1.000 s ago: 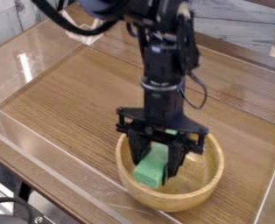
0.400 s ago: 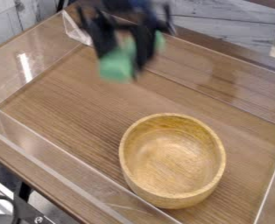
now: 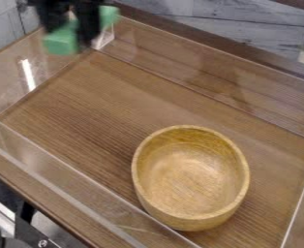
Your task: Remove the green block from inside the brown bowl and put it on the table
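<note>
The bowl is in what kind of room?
Maybe a robot workshop: the brown bowl sits on a table with clear plastic walls, and black cables run beside it.

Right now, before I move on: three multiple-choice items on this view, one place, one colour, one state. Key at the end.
1. Where is the green block in the picture?
A) bottom right
B) upper left
C) bottom centre

2. What colour is the bowl?
A) light tan
B) dark blue
C) white

3. How does the bowl sit?
A) upside down
B) tipped on its side
C) upright, nothing in it

Key:
1 B: the green shows, blurred, in the upper left, well away from the bowl.
2 A: rim and inside are both pale tan.
3 C: the open side faces up and the bare inside shows.
</note>
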`<act>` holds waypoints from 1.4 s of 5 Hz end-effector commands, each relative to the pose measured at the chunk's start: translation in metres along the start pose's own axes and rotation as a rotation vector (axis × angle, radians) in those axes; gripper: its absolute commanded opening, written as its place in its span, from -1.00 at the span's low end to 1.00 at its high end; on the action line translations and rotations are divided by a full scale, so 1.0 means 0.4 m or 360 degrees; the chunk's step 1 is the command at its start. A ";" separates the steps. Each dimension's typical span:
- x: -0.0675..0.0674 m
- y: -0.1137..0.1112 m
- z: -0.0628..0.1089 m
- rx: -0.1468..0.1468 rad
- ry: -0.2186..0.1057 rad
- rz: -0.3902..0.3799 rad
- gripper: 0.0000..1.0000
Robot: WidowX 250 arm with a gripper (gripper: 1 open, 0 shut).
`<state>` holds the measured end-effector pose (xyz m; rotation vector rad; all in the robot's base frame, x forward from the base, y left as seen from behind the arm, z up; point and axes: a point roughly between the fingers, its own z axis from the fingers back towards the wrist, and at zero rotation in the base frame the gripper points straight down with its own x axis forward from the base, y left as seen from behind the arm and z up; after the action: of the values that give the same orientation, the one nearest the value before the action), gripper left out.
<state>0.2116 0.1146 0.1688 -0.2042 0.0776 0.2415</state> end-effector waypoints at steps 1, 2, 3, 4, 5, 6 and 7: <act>0.030 0.051 0.007 0.0037 -0.0111 -0.0115 -1.00; 0.035 0.035 -0.027 0.0015 -0.0108 -0.0179 -1.00; 0.042 0.015 -0.061 0.0002 -0.0098 -0.0244 -1.00; 0.048 -0.008 -0.104 0.0002 -0.0089 -0.0310 -1.00; 0.049 -0.052 -0.147 0.0016 -0.0080 -0.0388 -1.00; 0.040 -0.108 -0.189 0.0036 -0.0073 -0.0473 -1.00; 0.027 -0.163 -0.205 0.0054 -0.0072 -0.0538 -1.00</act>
<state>0.2281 0.0365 0.0873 -0.1915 0.0546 -0.0897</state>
